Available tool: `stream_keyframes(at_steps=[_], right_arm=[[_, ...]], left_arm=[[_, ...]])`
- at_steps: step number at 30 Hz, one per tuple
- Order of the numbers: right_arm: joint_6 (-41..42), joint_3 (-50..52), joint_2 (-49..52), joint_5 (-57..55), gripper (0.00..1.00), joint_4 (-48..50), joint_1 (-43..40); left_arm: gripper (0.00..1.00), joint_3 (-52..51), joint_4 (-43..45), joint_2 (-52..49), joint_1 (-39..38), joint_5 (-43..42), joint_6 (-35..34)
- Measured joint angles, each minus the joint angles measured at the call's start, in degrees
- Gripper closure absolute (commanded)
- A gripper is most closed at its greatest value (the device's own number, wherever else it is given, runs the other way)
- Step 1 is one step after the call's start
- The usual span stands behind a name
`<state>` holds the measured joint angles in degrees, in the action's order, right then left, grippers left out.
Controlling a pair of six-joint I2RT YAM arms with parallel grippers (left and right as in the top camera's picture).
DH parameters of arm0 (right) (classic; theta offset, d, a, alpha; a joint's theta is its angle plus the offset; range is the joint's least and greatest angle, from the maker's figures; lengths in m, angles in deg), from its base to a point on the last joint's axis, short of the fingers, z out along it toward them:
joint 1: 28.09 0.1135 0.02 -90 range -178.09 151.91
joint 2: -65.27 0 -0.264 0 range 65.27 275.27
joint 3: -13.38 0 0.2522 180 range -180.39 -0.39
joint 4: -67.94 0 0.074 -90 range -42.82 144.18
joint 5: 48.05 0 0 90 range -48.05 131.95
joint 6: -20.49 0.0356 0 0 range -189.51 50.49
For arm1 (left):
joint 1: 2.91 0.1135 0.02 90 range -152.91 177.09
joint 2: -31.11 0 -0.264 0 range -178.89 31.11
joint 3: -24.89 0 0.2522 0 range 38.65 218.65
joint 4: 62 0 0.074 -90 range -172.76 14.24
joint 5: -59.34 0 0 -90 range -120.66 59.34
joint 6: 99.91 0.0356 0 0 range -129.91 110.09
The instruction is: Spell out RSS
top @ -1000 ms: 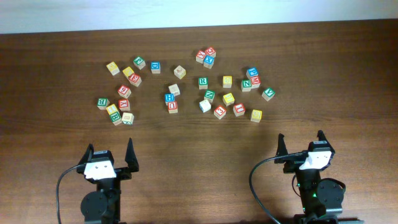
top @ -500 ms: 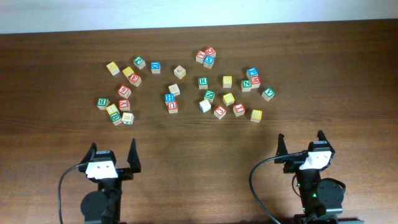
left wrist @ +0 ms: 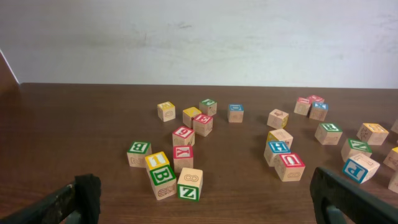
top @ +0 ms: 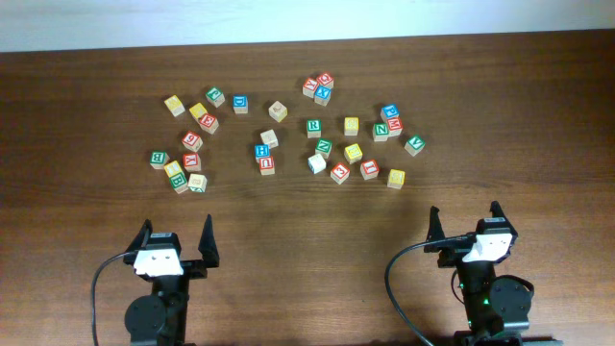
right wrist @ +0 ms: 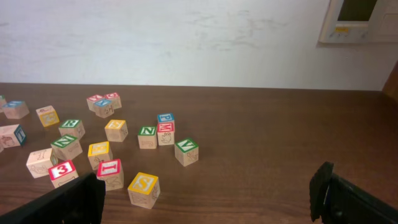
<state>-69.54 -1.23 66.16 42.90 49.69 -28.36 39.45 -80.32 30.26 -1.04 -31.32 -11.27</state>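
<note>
The green R cube (top: 313, 127) sits mid-table among scattered letter cubes; it also shows in the left wrist view (left wrist: 328, 132) and the right wrist view (right wrist: 72, 127). A yellow S cube (top: 395, 178) lies nearest my right gripper (top: 464, 216) and is plain in the right wrist view (right wrist: 143, 188). Two more yellow cubes (top: 353, 152) (top: 351, 125) lie next to the R; their letters are unreadable. My left gripper (top: 175, 233) is open and empty near the front edge, well short of the cubes. My right gripper is also open and empty.
A left cluster holds green B (left wrist: 138, 154), green Z (left wrist: 188, 185) and red and yellow cubes. Green N cubes (top: 324, 147) (top: 381, 130), a green V (right wrist: 186, 151) and red cubes (right wrist: 110, 172) surround the R. Bare wood (top: 307, 250) lies between cubes and grippers.
My left gripper has barely moved. The right arm and the cubes have not moved.
</note>
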Motion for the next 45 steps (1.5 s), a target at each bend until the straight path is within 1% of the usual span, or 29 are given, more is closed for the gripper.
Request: stream_keyframes(at_steps=[6,12,22,26,31,34,45], right_arm=[[0.02,0.0,0.0,0.0,0.02,0.0,0.0],[0.0,0.0,0.0,0.0,0.02,0.0,0.0],[0.04,0.0,0.0,0.0,0.02,0.0,0.0],[0.04,0.0,0.0,0.0,0.02,0.0,0.0],[0.02,0.0,0.0,0.0,0.02,0.0,0.0],[0.02,0.0,0.0,0.0,0.02,0.0,0.0],[0.02,0.0,0.0,0.0,0.02,0.0,0.0]], left_arm=[[0.01,0.0,0.09,0.0,0.0,-1.09,-0.02],[0.01,0.0,0.52,0.0,0.0,-4.96,-0.17],[0.01,0.0,0.61,0.0,0.0,-6.23,-0.17],[0.01,0.0,0.94,0.0,0.0,-9.53,-0.15],[0.01,0.0,1.42,0.0,0.0,-16.11,-0.17],[0.01,0.0,1.62,0.0,0.0,-18.16,-0.17],[0.01,0.0,2.21,0.0,0.0,-20.0,-0.17]])
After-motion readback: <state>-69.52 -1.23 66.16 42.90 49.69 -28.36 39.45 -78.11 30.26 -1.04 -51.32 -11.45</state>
